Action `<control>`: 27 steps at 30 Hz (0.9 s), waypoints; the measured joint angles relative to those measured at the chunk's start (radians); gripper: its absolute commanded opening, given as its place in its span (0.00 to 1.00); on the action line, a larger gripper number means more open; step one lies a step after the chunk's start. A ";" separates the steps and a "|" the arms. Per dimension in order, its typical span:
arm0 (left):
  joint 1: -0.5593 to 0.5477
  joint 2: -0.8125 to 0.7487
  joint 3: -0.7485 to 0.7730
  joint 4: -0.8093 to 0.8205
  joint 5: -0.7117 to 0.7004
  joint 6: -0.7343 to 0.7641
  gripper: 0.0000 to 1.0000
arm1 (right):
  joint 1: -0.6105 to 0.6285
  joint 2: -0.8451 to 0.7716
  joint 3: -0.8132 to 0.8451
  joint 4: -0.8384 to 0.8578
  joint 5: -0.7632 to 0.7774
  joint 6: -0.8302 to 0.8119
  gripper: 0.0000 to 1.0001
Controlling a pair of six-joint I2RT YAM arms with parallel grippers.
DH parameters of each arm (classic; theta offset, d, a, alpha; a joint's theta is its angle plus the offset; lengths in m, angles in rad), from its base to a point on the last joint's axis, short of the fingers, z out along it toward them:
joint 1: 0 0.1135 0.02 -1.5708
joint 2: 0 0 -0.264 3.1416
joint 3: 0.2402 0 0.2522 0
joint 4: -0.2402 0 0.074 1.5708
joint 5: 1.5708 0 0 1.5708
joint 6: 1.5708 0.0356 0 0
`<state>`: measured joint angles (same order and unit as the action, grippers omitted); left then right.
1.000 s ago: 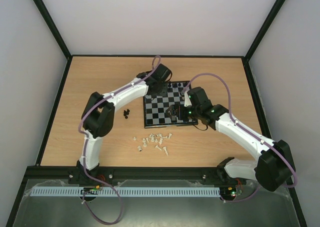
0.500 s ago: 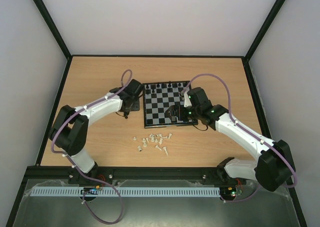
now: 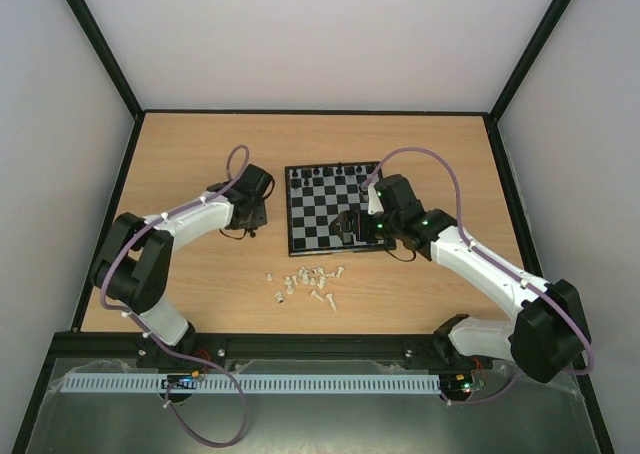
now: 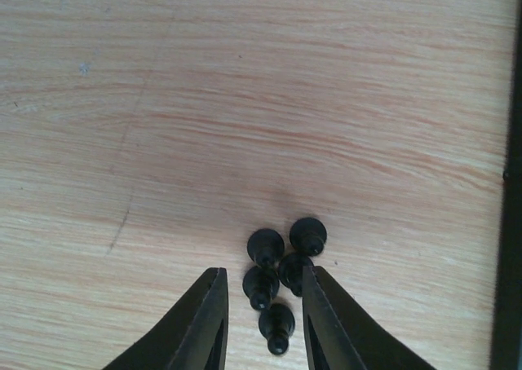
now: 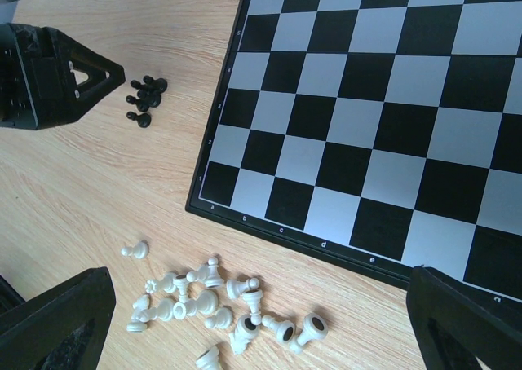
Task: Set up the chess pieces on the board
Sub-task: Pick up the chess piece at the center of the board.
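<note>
The pale wooden table (image 3: 180,154) lies bare ahead of and outside both fingers of my left gripper (image 4: 263,274). It gives open room there as far as its black-framed edges.

The flat square chessboard with black and grey-white squares and a thin black border (image 5: 383,117) lies beyond the fingertips of my right gripper (image 5: 261,276), mostly towards its right finger. The board's near-left corner sits just ahead of the gap. From above, all the board's squares look empty except the far row, where a line of small black chessmen (image 3: 335,171) stands, and the row next to it, where there is another black piece. A strip of bare wood separates the board's left border from my left gripper.

My right fingers stand spread wide and hold nothing.

A loose heap of small cream-white chessmen (image 5: 220,305) lies on the wood between my right fingertips, just short of the board's near border. Most have toppled. One lone white pawn (image 5: 134,250) stands apart, towards my right gripper's left finger.

My left fingers are parted only narrowly. Five tiny black pawns (image 4: 281,268) cluster at their tips. Two lie in the gap, with wood showing beside them, and three sit just past the tips. I see no finger pressing on any pawn.
</note>
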<state>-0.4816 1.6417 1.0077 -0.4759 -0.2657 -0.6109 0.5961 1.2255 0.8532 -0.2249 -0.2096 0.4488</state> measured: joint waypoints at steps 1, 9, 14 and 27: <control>0.008 0.002 -0.002 0.006 0.004 0.001 0.26 | 0.000 0.000 0.000 0.000 0.000 0.000 0.99; 0.040 0.041 -0.005 0.055 0.031 0.008 0.19 | 0.000 0.003 0.000 0.000 -0.001 0.000 0.99; 0.040 0.069 -0.005 0.070 0.041 0.013 0.17 | 0.000 0.007 0.000 0.000 -0.001 0.000 0.99; 0.040 0.079 -0.008 0.080 0.048 0.021 0.12 | 0.001 0.011 0.000 0.002 -0.001 0.000 0.99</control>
<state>-0.4419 1.7210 1.0000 -0.3954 -0.2176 -0.5896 0.5972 1.2366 0.8532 -0.2234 -0.2108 0.4488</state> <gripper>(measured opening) 0.119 0.986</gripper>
